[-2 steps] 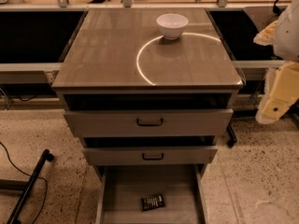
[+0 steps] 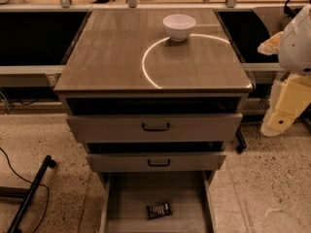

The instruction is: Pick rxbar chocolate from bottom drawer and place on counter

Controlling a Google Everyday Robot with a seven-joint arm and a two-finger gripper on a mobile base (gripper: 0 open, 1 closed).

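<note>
Dark in its wrapper, the rxbar [image 2: 159, 210] lies flat on the floor of the bottom drawer [image 2: 127, 198], near the middle and toward the front, touching neither wall. That drawer stands pulled out, so the bar is open to reach from above. Two wider drawers [image 2: 204, 128] above it are partly out as well. The counter [image 2: 107, 57] bears a white bowl [image 2: 179, 26] at its back edge, on a bright arc [image 2: 144, 68]; no bar is on it. The gripper [image 2: 281, 116] hangs at the right edge of the single view, beside the cabinet, well apart from the bar and holding nothing; it is spread wide open. By my reading nothing is done yet: reach, grasp, lift and placing all remain.
</note>
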